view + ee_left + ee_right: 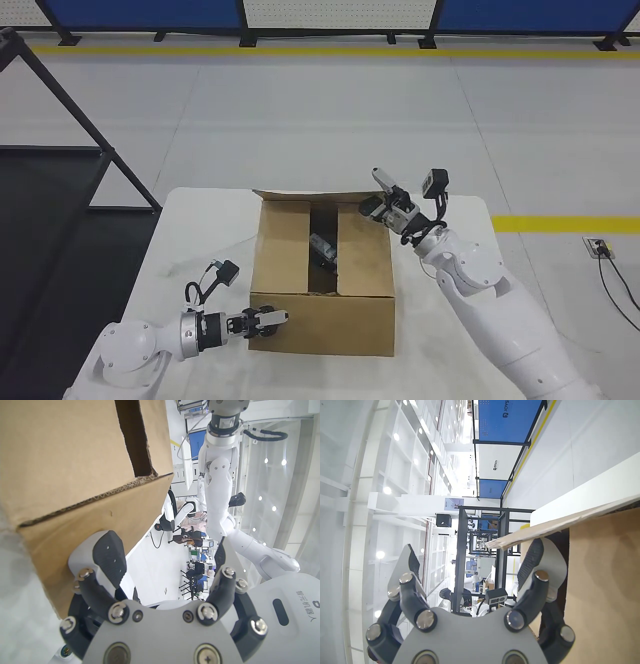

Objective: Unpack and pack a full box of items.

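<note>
Lying between the two grippers, the box has its top gap running away from the robot, with the wide-open right gripper at its far right flap and the wide-open left gripper beside its near left corner.

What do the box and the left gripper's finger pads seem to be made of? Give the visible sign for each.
Box: corrugated cardboard, plain matt brown; wavy fluting shows along its cut edges. Finger pads of the left gripper: probably black rubber or similar soft plastic, matt, judging by the fine ribbed texture.
</note>
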Controlling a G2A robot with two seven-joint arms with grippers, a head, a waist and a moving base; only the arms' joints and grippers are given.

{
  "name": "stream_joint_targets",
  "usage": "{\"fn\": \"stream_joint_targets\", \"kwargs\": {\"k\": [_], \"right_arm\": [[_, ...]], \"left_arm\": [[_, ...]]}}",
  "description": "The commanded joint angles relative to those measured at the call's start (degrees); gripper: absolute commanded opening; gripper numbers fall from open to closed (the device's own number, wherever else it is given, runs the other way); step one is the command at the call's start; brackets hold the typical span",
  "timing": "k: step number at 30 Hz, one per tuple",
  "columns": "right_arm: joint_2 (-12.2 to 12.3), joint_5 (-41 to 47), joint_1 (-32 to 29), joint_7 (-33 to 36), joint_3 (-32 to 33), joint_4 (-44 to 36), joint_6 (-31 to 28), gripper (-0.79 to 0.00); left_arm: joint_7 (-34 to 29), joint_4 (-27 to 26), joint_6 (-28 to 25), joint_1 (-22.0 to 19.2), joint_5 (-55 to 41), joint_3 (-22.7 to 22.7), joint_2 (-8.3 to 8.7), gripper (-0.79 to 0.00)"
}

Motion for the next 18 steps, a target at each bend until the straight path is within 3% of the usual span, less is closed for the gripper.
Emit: {"fn": "stream_joint_targets", "kwargs": {"k": [1, 5, 9, 13, 18], "right_arm": [[0.0, 0.0, 0.0, -0.01, 0.0, 0.0, 0.0, 0.0], [-0.81, 2.49, 0.68, -0.27, -0.46, 0.07, -0.23, 0.0], [-2.79, 4.45, 4.75, -1.71, -2.85, 5.01, -1.52, 0.0], [-5.19, 4.04, 9.03, -9.47, -5.38, 11.54, -2.73, 0.0], [-8.3, 5.25, 13.85, -13.68, -8.34, 20.7, -2.33, 0.0]], "left_arm": [[0.0, 0.0, 0.0, 0.0, 0.0, 0.0, 0.0, 0.0], [0.0, 0.0, 0.0, 0.0, 0.0, 0.0, 0.0, 0.0], [0.0, 0.0, 0.0, 0.0, 0.0, 0.0, 0.0, 0.0], [0.0, 0.0, 0.0, 0.0, 0.0, 0.0, 0.0, 0.0], [0.0, 0.0, 0.0, 0.0, 0.0, 0.0, 0.0, 0.0]]}}
